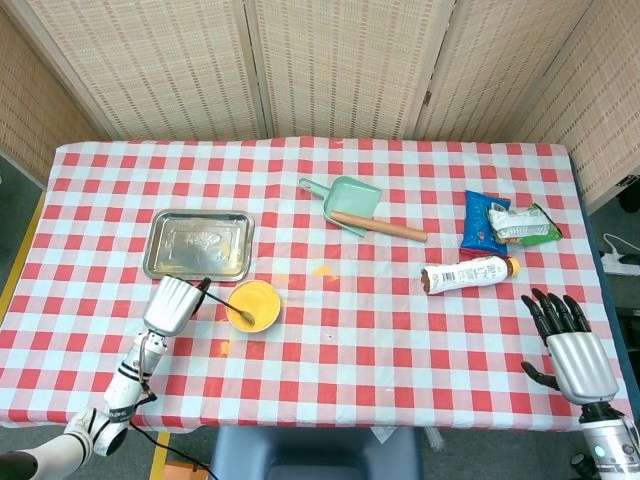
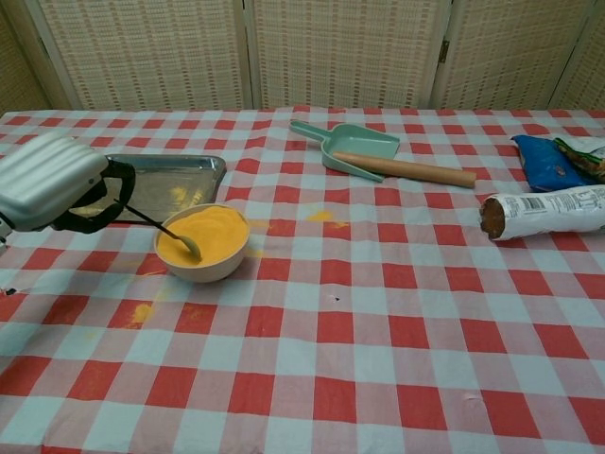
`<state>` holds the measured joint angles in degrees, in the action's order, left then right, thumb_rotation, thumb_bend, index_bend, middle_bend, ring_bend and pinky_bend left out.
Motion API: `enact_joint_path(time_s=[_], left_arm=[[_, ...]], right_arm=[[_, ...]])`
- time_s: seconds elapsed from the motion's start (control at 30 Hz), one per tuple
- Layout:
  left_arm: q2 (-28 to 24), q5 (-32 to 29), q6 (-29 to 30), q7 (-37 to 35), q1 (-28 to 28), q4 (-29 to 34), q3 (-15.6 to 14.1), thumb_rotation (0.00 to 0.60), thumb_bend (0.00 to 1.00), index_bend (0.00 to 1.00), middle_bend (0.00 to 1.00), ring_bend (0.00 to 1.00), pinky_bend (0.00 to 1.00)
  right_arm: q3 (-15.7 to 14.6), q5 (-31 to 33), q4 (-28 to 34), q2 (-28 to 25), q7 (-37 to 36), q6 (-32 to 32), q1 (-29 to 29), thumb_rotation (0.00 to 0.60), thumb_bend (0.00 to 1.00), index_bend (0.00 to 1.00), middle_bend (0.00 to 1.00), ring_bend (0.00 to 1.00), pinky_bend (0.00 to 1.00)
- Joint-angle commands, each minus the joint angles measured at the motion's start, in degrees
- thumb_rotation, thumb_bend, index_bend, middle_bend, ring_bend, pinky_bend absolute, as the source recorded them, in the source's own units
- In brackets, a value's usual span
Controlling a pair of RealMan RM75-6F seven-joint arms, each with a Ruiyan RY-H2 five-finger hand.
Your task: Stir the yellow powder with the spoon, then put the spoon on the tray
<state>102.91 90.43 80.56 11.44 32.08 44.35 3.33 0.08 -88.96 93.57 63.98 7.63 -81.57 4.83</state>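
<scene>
A cream bowl (image 1: 254, 305) (image 2: 203, 243) of yellow powder stands on the checked cloth just in front of the metal tray (image 1: 198, 245) (image 2: 180, 177). My left hand (image 1: 172, 304) (image 2: 57, 183) grips the dark handle of a spoon (image 1: 222, 303) (image 2: 156, 226) from the bowl's left side. The spoon's bowl end rests in the powder near the left rim. My right hand (image 1: 573, 347) is far off at the table's front right, fingers spread, holding nothing; the chest view does not show it.
A green dustpan with a wooden rolling pin resting on it lies behind the centre. A blue snack bag (image 1: 483, 221), a green packet (image 1: 523, 224) and a lying bottle (image 1: 468, 273) (image 2: 544, 213) sit at the right. Spilled yellow powder (image 1: 321, 270) (image 2: 140, 312) marks the cloth near the bowl.
</scene>
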Motion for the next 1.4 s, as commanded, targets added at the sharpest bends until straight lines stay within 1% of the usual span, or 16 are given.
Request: enact_joint_path(time_s=[0.03, 0.13, 0.3, 0.43, 0.53, 0.7, 0.77, 0.87, 1.0, 1.17, 1.4], left_arm=[[-1.16, -0.41, 1.53, 3.59, -0.44, 3.15, 1.00, 0.600, 0.63, 0.72, 1.00, 1.00, 1.00], [-1.83, -1.10, 2.05, 8.76, -0.72, 6.81, 1.88, 0.600, 0.69, 0.75, 1.00, 1.00, 1.00], [-2.62, -3.30, 1.36, 20.05, -0.83, 13.29, 3.74, 0.600, 0.71, 0.78, 1.00, 1.00, 1.00], [-2.58, -3.97, 1.21, 23.47, -0.84, 14.80, 4.23, 0.600, 0.72, 0.79, 1.00, 1.00, 1.00], [-1.97, -4.62, 1.92, 31.13, -0.77, 17.05, 5.10, 0.600, 0.73, 0.79, 1.00, 1.00, 1.00], [-2.36, -5.90, 2.43, 43.25, -1.26, 25.42, 5.65, 0.600, 0.75, 0.80, 1.00, 1.00, 1.00], [-2.56, -6.48, 2.64, 47.37, -1.31, 27.81, 6.11, 0.600, 0.78, 0.80, 1.00, 1.00, 1.00], [-2.23, -7.57, 2.58, 51.91, -1.21, 29.47, 6.80, 0.600, 0.80, 0.81, 1.00, 1.00, 1.00], [-0.53, -9.69, 1.83, 56.18, -0.54, 29.35, 8.09, 0.600, 0.86, 0.82, 1.00, 1.00, 1.00], [1.25, -10.50, 1.55, 57.63, 0.82, 28.80, 9.44, 0.600, 0.86, 0.83, 1.00, 1.00, 1.00], [3.08, -12.08, 0.27, 59.57, 1.93, 26.58, 9.73, 0.600, 0.86, 0.83, 1.00, 1.00, 1.00]], right_arm=[[-0.09, -0.19, 0.11, -0.15, -0.16, -0.09, -0.03, 0.600, 0.09, 0.00, 0.00, 0.00, 0.00], [-0.28, -0.60, 0.38, -0.49, -0.61, -0.19, -0.06, 0.600, 0.09, 0.00, 0.00, 0.00, 0.00], [-0.47, -1.32, 0.75, -1.33, -2.00, -0.82, -0.24, 0.600, 0.09, 0.00, 0.00, 0.00, 0.00], [-0.52, -1.46, 0.81, -1.60, -2.48, -0.93, -0.28, 0.600, 0.09, 0.00, 0.00, 0.00, 0.00], [-0.76, -1.94, 0.98, -2.24, -3.55, -1.07, -0.35, 0.600, 0.09, 0.00, 0.00, 0.00, 0.00], [-2.04, -4.19, 1.58, -4.18, -7.45, -1.30, -0.47, 0.600, 0.09, 0.00, 0.00, 0.00, 0.00], [-3.11, -5.80, 2.06, -5.46, -10.55, -0.66, -0.14, 0.600, 0.09, 0.00, 0.00, 0.00, 0.00], [-3.35, -6.71, 1.80, -6.13, -11.48, -1.37, -0.26, 0.600, 0.09, 0.00, 0.00, 0.00, 0.00], [-2.85, -5.82, 1.71, -5.92, -10.74, -1.92, -0.59, 0.600, 0.09, 0.00, 0.00, 0.00, 0.00], [-2.57, -4.92, 1.78, -5.91, -10.39, -1.29, -0.42, 0.600, 0.09, 0.00, 0.00, 0.00, 0.00], [-2.37, -4.45, 1.91, -5.91, -10.05, -1.21, -0.47, 0.600, 0.09, 0.00, 0.00, 0.00, 0.00]])
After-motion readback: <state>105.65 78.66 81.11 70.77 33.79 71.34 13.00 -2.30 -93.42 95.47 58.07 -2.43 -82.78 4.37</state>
